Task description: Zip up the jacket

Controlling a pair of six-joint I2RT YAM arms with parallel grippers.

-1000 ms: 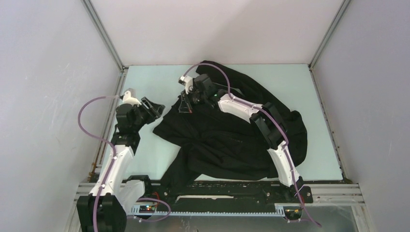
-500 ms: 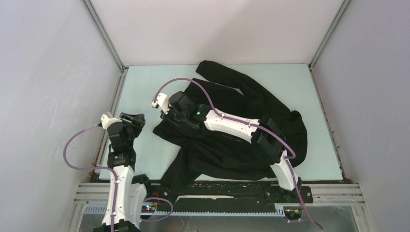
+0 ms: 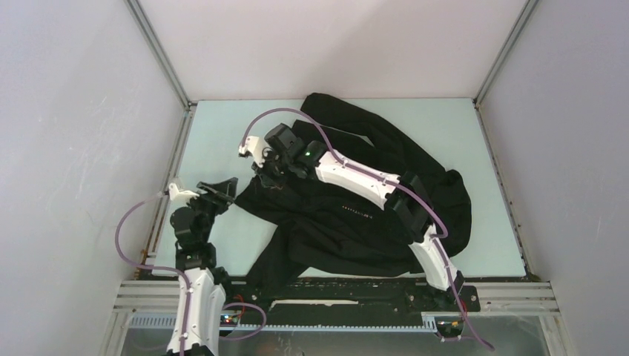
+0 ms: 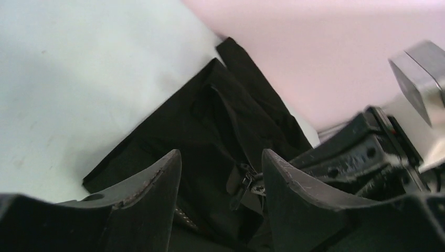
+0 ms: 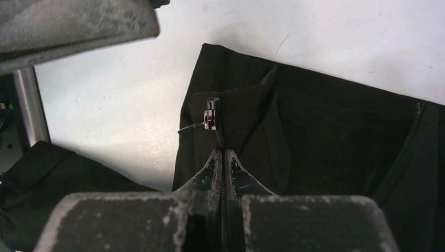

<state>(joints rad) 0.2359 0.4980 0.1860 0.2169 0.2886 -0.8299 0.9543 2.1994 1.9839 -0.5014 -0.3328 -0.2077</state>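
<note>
Top view: jacket, black, spread on the table. Chest lettering is a pale line, too small to read. left gripper sits just off the jacket's left edge, arm folded low. right gripper is at the jacket's upper left, arm stretched across the jacket.
Left wrist view: left fingers apart, nothing between them, jacket beyond.
Right wrist view: right fingers pressed together, pinching the jacket's zip line just below the slider.
</note>
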